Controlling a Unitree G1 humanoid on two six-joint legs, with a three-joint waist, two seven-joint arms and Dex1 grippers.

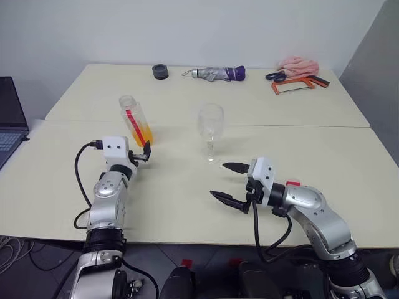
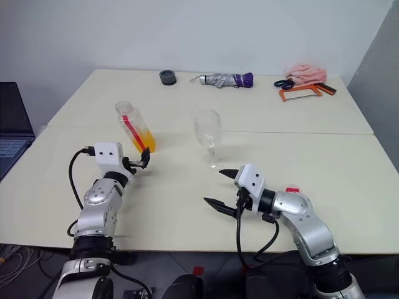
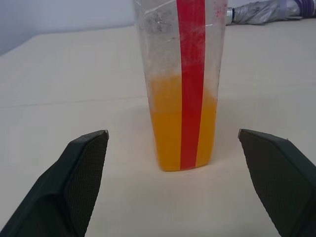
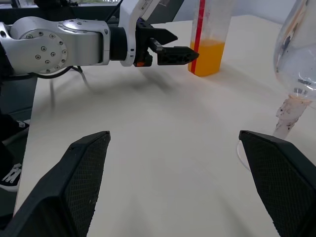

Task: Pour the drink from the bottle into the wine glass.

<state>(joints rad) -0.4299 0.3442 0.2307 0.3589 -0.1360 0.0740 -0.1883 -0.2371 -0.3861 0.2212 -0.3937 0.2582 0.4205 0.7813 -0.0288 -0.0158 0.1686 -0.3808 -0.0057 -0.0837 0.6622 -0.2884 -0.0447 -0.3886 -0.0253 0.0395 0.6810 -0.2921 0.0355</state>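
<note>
The bottle (image 1: 136,121) stands upright on the table (image 1: 187,205), straight ahead of the left gripper (image 1: 146,152) and just beyond its fingertips, not yet between them. Through the left wrist camera it sits centred in the gap, the red label strip running top to bottom, so its long axis is vertical and crosses the line the fingers would close along. The drink (image 3: 182,128) fills only the lower part. The left gripper is spread wide and holds nothing; each finger has clear table on either side of the bottle.

The wine glass (image 1: 211,129) stands upright too, ahead of the right gripper (image 1: 227,182) and a little off to one side of it, near but apart. That gripper is also wide and empty, pointing across toward the left arm.

Of the two arms, the left is plainly the nearer to the bottle, and the right to the glass. My guess is the next move is a short push forward by the left hand, keeping level, until the bottle's body sits between the fingers before they close.
</note>
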